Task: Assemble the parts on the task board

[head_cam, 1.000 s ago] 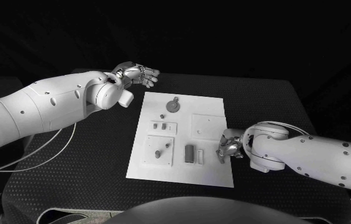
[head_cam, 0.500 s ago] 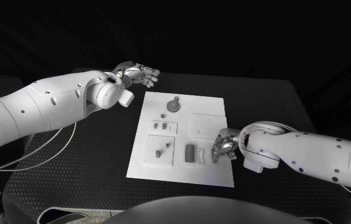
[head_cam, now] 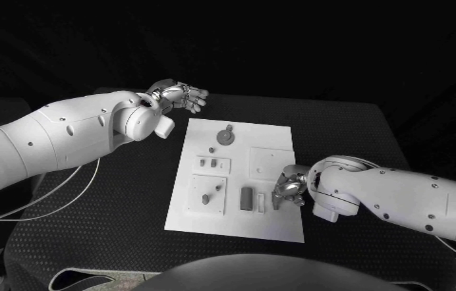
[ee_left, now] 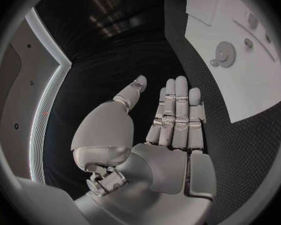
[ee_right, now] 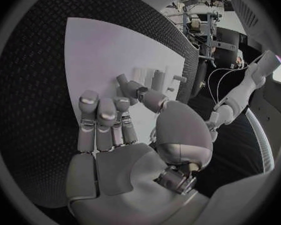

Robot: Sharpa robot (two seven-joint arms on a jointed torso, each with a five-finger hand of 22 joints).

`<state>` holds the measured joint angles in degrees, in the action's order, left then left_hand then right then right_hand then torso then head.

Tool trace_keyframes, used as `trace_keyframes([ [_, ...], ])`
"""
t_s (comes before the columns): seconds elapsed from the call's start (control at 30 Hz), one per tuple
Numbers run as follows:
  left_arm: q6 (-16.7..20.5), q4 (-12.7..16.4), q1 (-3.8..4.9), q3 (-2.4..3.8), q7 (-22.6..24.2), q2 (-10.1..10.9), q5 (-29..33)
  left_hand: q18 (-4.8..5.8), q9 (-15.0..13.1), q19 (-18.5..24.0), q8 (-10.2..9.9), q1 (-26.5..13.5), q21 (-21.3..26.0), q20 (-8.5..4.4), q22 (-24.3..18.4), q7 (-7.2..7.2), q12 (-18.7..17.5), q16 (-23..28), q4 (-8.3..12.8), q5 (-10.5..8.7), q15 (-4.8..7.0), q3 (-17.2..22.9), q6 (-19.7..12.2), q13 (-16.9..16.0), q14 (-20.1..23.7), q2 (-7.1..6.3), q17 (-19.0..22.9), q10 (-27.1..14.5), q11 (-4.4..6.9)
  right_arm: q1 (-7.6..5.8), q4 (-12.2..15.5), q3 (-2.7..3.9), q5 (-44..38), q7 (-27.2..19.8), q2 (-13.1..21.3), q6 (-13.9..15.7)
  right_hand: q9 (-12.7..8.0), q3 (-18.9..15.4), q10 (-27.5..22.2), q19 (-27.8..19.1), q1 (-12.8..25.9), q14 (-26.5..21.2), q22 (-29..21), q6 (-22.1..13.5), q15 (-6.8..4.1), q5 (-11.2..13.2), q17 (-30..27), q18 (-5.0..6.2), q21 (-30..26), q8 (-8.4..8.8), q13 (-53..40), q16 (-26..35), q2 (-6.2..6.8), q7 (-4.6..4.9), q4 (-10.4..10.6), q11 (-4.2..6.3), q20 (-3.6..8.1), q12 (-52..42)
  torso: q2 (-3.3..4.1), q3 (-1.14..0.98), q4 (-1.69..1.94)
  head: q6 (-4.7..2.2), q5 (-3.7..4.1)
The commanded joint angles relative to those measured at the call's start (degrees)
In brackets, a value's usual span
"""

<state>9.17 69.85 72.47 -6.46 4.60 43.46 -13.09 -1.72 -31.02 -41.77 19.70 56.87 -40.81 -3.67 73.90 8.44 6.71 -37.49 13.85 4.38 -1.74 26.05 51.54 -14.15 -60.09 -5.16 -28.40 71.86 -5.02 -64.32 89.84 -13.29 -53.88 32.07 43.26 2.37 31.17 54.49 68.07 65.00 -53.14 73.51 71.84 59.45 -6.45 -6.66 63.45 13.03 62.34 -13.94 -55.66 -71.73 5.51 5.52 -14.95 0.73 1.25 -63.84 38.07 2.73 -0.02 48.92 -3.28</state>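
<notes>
The right hand (head_cam: 288, 190) hovers low over the near right part of the task board (head_cam: 271, 136), holding a small grey part between thumb and fingers, with its thumb reaching toward the upright grey parts (head_cam: 247, 199) that stand in their slots just beside its fingertips. In the right wrist view those same parts sit just beyond the thumb tip, and I cannot tell whether the thumb already touches one. The risk here, as I judge it, is a glancing contact: the hand comes at the narrow pieces from the side, so a finger could tip one over or push it out of its seat. The neighbouring pale piece stands so close to the darker one that a touch could catch both, or wedge a fingertip between them. A sideways press could also slide the whole board on the surface (head_cam: 133, 192), since nothing visible pins it down. The left hand (head_cam: 178, 97) hangs well apart, beyond the far left corner of the board, flat and spread with nothing in it, so it gives no bracing. The round geared part (head_cam: 225, 137) lies nearer that hand, clear of the right hand's reach.
</notes>
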Motion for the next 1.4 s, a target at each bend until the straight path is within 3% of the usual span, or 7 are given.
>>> trace_keyframes([
  [0.03, -0.96, 0.14, 0.08, 0.03, 0.20, -0.16, -0.13, -0.81, 0.08, 0.13, 0.28, -0.42, 0.26, 0.06, 0.10, 0.05, 0.24, 0.27, -0.38, -0.14, -0.34, 0.03, -0.38, 0.06, 0.22, -0.32, -0.11, -0.45, -0.02, 0.10, -0.23, -0.06, 2.66, -0.70, -0.82, -0.13, -0.14, -0.67, 0.25, 0.22, 1.06, -0.08, -0.11, 0.68, -0.08, 0.16, 0.16, 1.97, 0.31, -0.48, 0.11, 0.36, -0.02, 0.10, 0.10, 0.02, 0.12, -0.24, 0.02, -0.03, -0.05, 0.08, -0.03],
  [0.23, -1.13, 0.12, 0.08, 0.03, 0.12, -0.26, -0.13, -0.81, 0.09, 0.13, 0.28, -0.41, 0.27, 0.06, 0.12, 0.06, 0.24, 0.29, -0.38, -0.14, -0.34, 0.03, -0.40, 0.07, 0.23, -0.32, -0.13, -0.47, -0.02, 0.10, -0.75, -0.09, 4.81, -0.76, -2.07, -1.78, -0.31, -2.14, 0.21, 0.22, 2.32, 0.01, -0.25, 1.00, -0.19, 0.16, 0.43, 1.97, 0.38, -0.67, 0.19, 0.31, -0.20, -0.03, 0.61, 0.14, 0.09, -0.29, 0.00, 0.01, 0.04, 0.20, 0.01],
  [0.5, -1.35, 0.10, 0.08, 0.03, -0.03, -0.28, -0.15, -0.81, 0.11, 0.13, 0.29, -0.39, 0.28, 0.06, 0.14, 0.07, 0.23, 0.32, -0.38, -0.13, -0.35, 0.04, -0.42, 0.07, 0.23, -0.33, -0.16, -0.49, -0.03, 0.11, -1.25, -0.18, 5.28, -1.04, -3.15, -1.46, -0.59, -4.23, -0.09, -0.09, 4.35, -0.06, -0.39, 1.47, -0.33, 0.52, 0.72, 1.97, 0.47, -0.93, 0.25, 0.33, -0.84, -0.22, 1.63, 0.32, 0.01, -0.34, 0.01, 0.00, 0.06, 0.26, -0.12],
  [0.93, -1.57, 0.14, 0.08, 0.03, -0.14, -0.33, -0.23, -0.82, 0.14, 0.13, 0.29, -0.38, 0.30, 0.07, 0.18, 0.08, 0.22, 0.36, -0.39, -0.11, -0.35, 0.05, -0.45, 0.08, 0.25, -0.33, -0.20, -0.52, -0.04, 0.13, -2.24, -0.28, 5.25, -0.83, -4.12, -2.52, -1.10, -4.88, -0.37, -0.33, 7.00, -0.13, -0.57, 1.70, -0.46, 2.07, 1.00, 1.97, 0.57, -0.95, 0.25, 0.36, -0.22, -0.32, 3.70, 0.43, 0.03, -0.46, 0.02, 0.00, 0.03, 0.34, -0.30],
  [1.4, -1.72, 0.06, 0.09, 0.03, -0.29, -0.39, -0.30, -0.82, 0.17, 0.13, 0.30, -0.38, 0.32, 0.08, 0.23, 0.10, 0.21, 0.41, -0.43, -0.06, -0.37, 0.07, -0.48, 0.09, 0.26, -0.31, -0.26, -0.55, -0.06, 0.13, -1.62, -0.35, 5.18, -0.79, -4.07, -3.49, -1.20, -4.98, -0.45, -0.38, 7.51, -0.21, -0.59, 1.80, -0.48, 2.33, 0.99, 1.97, 0.63, -1.00, 0.23, 0.44, 0.15, -0.36, 4.04, 0.46, 0.07, -0.50, 0.00, -0.02, -0.04, 0.55, -0.45],
])
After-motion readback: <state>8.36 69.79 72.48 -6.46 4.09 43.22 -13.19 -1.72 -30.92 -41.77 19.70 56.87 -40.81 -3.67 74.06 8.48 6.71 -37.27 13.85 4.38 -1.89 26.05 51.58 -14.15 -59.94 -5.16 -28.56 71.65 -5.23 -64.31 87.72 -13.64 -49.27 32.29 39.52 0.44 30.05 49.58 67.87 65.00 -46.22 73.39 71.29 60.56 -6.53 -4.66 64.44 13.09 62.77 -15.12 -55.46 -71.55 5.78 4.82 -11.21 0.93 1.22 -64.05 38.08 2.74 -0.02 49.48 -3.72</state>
